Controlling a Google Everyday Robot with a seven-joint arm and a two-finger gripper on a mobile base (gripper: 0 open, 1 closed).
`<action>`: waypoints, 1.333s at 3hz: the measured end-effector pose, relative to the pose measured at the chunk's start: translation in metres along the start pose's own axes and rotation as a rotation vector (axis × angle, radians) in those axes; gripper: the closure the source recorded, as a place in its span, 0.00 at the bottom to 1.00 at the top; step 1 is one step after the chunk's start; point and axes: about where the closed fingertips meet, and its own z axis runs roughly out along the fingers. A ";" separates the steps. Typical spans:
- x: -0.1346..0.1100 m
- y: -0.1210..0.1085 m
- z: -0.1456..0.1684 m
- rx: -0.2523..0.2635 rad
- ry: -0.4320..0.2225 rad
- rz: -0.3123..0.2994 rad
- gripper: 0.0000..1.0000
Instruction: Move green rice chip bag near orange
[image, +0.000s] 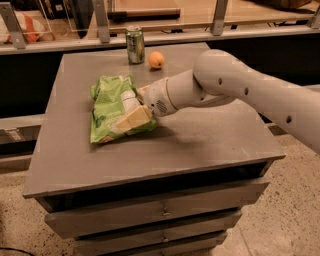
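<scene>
The drink can (134, 45) is taken as the marker: a small green-and-silver can, stood upright at the far edge of the grey worktop (210, 140). Its top is seen only edge-on, so whether it is opened, and what is in it, cannot be told.

The orange (156, 60) is found just beside the can, on the can's right in the camera view and apart from it. It is small, round and smooth.

The green rice chip bag (112, 107) is laid flat on the worktop, well apart from the can, on the near side of it and a little to its left in the view. The bag is seen to be far bigger than the can, bright green and crinkled, with a white label panel towards the end nearer the can and pale lettering along its length. Its mouth is not made out, and nothing of its contents is shown.

The hand (134, 107) is placed over the bag's right edge, nearer the camera than the can and almost straight in front of it. Contact with the bag is seen, but whether the bag is grasped or the hand is released cannot be told. The white arm (240, 90) is stretched in from the right of the view, well clear of the can and the orange.

Under the worktop, a stack of shut drawers (165, 212) is seen; what is held in them is hidden.
</scene>
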 end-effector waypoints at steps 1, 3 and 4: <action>0.005 -0.001 -0.002 0.041 0.037 0.017 0.40; 0.009 -0.003 -0.014 0.132 0.058 -0.015 0.87; 0.010 -0.014 -0.045 0.251 0.037 -0.027 1.00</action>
